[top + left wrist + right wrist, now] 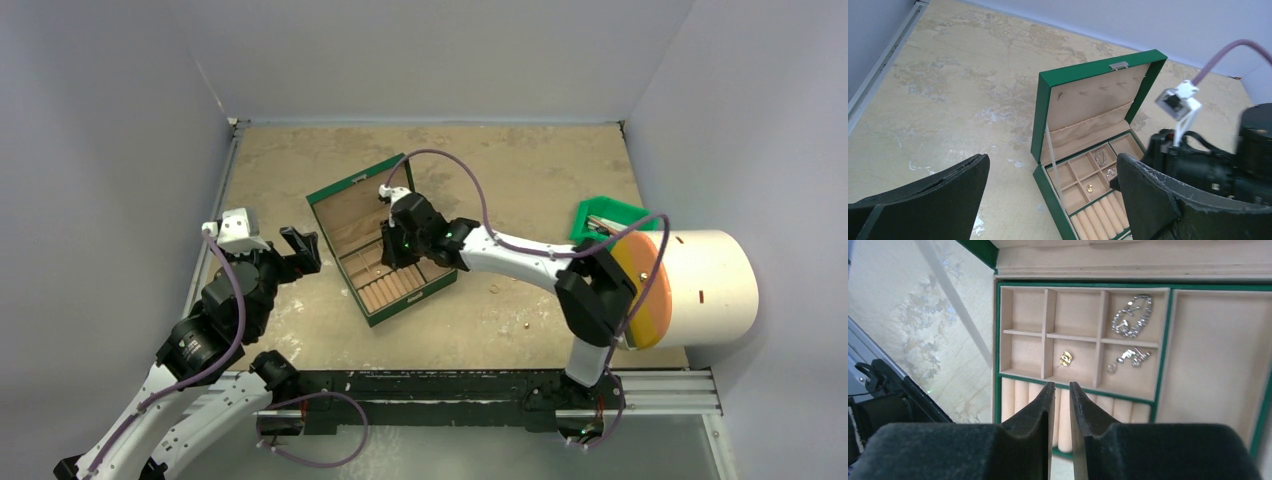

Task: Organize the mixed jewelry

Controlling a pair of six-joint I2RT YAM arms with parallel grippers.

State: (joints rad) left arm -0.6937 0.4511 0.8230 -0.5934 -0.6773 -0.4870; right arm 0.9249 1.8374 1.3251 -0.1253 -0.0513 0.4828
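Note:
The green box (pixel 372 178) lies open mid-table, its tan compartments showing. In the right wrist view a silver chain-like piece (pixel 1131 316) lies in the upper right small cell. A few small silver pieces (pixel 1129 359) lie in the cell below it, and a tiny gold piece (pixel 1065 358) sits in the middle lower cell. My right gripper (pixel 1062 386) hovers over the padded ring rolls (pixel 1023 395), its jaws a narrow gap apart with nothing between them. My left gripper (pixel 1052 159) stands wide open and empty to the left of the box (pixel 1040 115).
A small green bin (pixel 605 218) and a white cylinder with an orange face (pixel 700 285) stand at the right edge. A couple of tiny specks (pixel 527 325) lie on the table in front of the right arm. Grey walls close in on three sides.

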